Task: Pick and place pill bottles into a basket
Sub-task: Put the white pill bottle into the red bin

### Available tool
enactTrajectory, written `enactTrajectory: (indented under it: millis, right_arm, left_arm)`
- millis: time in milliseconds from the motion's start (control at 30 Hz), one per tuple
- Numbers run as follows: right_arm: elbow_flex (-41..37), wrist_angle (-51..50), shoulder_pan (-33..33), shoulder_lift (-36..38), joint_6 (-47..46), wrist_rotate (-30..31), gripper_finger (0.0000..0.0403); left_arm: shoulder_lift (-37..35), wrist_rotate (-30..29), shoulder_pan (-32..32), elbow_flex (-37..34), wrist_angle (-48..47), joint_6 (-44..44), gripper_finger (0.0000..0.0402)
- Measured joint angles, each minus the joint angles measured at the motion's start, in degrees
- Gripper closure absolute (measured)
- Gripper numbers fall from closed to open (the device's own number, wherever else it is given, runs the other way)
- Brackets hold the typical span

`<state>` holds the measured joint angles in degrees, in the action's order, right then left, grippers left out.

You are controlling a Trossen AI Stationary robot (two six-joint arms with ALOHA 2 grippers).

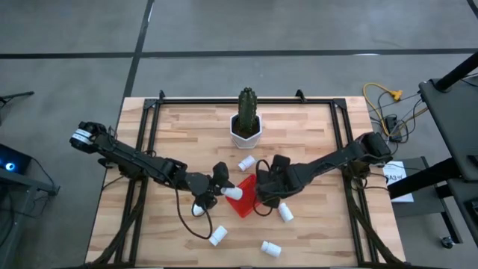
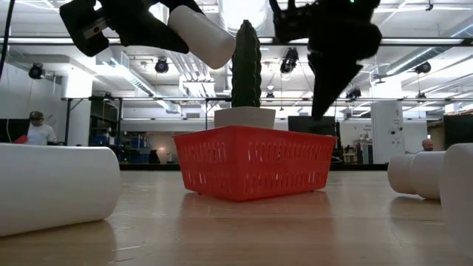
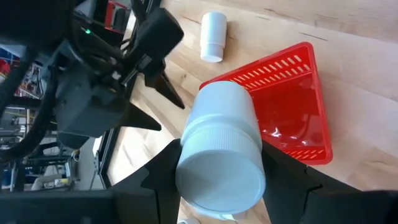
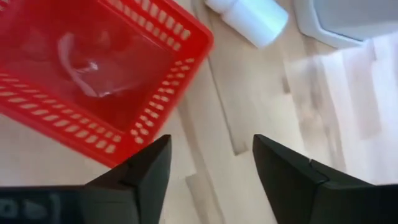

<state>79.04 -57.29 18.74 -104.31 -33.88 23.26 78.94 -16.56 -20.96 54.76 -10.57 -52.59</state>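
My left gripper (image 1: 226, 187) is shut on a white pill bottle (image 3: 221, 146) and holds it in the air over the left edge of the red basket (image 1: 245, 200). The basket's inside looks empty in the right wrist view (image 4: 87, 62). My right gripper (image 1: 263, 185) is open and empty just above the basket's right side, and its fingers (image 4: 140, 171) stand apart. Other bottles lie on their sides on the table, one (image 1: 246, 162) near the pot, one (image 1: 286, 212) right of the basket, and two (image 1: 217, 235) (image 1: 270, 248) near the front edge. My left gripper pinches the bottle's round sides (image 3: 186, 140) between its two fingers, near the cap end. The fingers come slanting from the table's left. The bottle lies roughly along them, with its cap (image 3: 217, 177) turned back toward the wrist. It is tilted and lifted clear (image 2: 196, 33).
A white hexagonal pot with a cactus (image 1: 246, 128) stands behind the basket at the table's far middle. A small white thing (image 1: 199, 210) lies under the left arm. Black frame rails (image 1: 146, 142) run along the table's sides. People show far off in the room (image 2: 37, 129).
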Motion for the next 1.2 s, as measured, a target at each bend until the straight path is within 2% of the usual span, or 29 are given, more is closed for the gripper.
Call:
enactTrajectory:
  millis: [233,467,900,1067,1200]
  right_arm:
    - [-0.84,-6.02,1.25,2.43,-4.13,4.11,0.0283]
    - [-0.87,-13.79,4.19,10.85,-11.26,9.23,0.0383]
    - [-4.4,-11.82,13.3,27.79,-16.95,21.22,0.0394]
    - [-6.91,-10.81,15.51,30.44,-18.86,22.8,0.0394]
    - [-8.77,-10.79,15.52,30.75,-20.01,23.26,0.0394]
  left_arm:
    - [0.0,0.09,0.05,0.0,-0.98,2.81,0.0245]
    - [-0.01,0.09,0.5,-0.01,-0.88,2.88,0.0246]
    - [0.76,1.43,2.36,0.53,-3.15,10.03,0.0246]
    - [1.58,2.13,2.37,1.29,-4.61,13.26,0.0246]
    - [4.4,2.33,2.53,5.98,-12.75,13.3,0.0246]
